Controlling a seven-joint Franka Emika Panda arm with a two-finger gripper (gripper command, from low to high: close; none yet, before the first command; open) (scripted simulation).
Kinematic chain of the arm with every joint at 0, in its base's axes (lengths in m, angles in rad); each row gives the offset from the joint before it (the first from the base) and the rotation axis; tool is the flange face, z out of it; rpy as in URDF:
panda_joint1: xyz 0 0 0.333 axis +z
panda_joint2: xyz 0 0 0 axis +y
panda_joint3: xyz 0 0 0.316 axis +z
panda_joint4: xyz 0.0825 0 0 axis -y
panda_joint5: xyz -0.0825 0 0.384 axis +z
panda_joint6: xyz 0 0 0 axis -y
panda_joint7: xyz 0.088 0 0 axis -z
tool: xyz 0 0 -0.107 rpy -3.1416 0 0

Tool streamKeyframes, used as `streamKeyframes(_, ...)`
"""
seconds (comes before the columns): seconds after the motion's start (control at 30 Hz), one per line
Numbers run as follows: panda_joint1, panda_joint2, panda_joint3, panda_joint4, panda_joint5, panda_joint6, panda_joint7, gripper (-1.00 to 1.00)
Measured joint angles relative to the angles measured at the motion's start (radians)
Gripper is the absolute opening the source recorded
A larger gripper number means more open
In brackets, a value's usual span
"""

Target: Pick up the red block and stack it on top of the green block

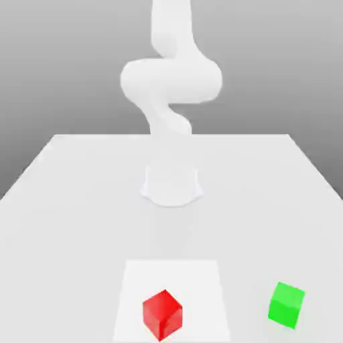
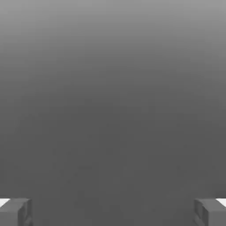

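Nearest the exterior view: red block (image 1: 162,313), sitting on the table (image 1: 60,221) with one corner turned toward the viewer. It lies inside a paler square patch (image 1: 201,275) on the table top, toward the patch's near half, touching nothing.

Green block (image 1: 287,304) off to the exterior view's right of the red one, at about the same depth, outside the patch. Slightly tilted in outline, resting on the table. The two blocks are well apart, with bare table between them. Nothing sits on top of either block.

Between blocks and arm: open table, no clutter, no obstacle in the way.

Further back, mid-table: the arm's round white base (image 1: 171,185). The arm (image 1: 171,80) rises from it, bends in a thick elbow, and goes up out of the top of the frame. It is very pale against the grey backdrop; outline soft. It stands well behind both blocks and touches neither.

Hand view: gripper (image 2: 113,212) with fingers (image 2: 16,212) spread wide, one tip at each side of the frame, a wide gap between them and nothing held. Beyond the tips, plain grey gradient.
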Motion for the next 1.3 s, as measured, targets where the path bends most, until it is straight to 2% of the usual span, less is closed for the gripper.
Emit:
streamKeyframes(0.23,-0.125,0.261,0.109,-0.053,-0.069,0.099,0.273,0.00)
streamKeyframes(0.43,-0.194,0.481,0.164,-0.097,-0.130,0.180,0.504,0.00)
streamKeyframes(0.63,-0.219,0.695,0.171,-0.142,-0.156,0.265,0.710,0.00)
streamKeyframes(0.83,-0.210,0.893,0.166,-0.185,-0.092,0.362,0.839,0.00)
streamKeyframes(0.97,-0.172,1.035,0.118,-0.169,-0.136,0.475,0.890,0.00)
streamKeyframes(1.0,-0.159,1.068,0.102,-0.164,-0.147,0.501,0.900,-1.00)
streamKeyframes(1.2,-0.154,1.084,0.095,-0.162,-0.156,0.516,0.906,-1.00)
streamKeyframes(1.3,-0.171,1.020,0.120,-0.172,-0.123,0.464,0.883,-1.00)
